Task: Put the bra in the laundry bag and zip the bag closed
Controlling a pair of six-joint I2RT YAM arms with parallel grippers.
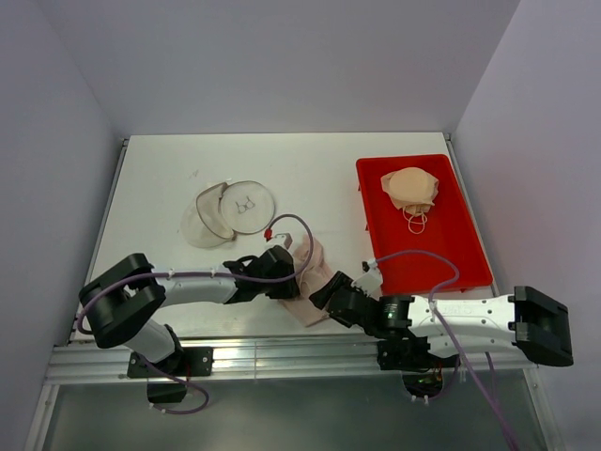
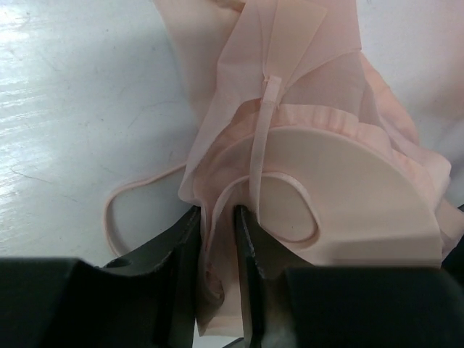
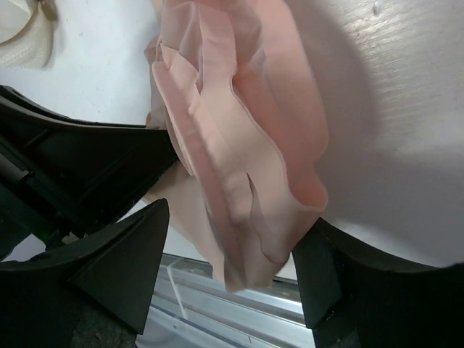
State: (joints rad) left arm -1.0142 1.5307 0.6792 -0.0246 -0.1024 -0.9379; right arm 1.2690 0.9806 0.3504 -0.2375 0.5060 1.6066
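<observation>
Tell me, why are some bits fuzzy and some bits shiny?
Top view: a bright glare streak runs along the near edge of the table. Left wrist view: the dark jaws at the bottom look blurry, probably because they sit so close to the camera, while the bra is sharp. Right wrist view: the bra throws a soft grey shadow on the table, and the jaws are nearly black.

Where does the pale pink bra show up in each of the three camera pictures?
Top external: the bra sits low in the middle, near the table's front edge, between the two arms' tips.
Left wrist: the bra fills the centre and right, between the left gripper's open jaws at the bottom.
Right wrist: the bra runs down the middle, between the right gripper fingers.
Shared landmark: the white table.
</observation>
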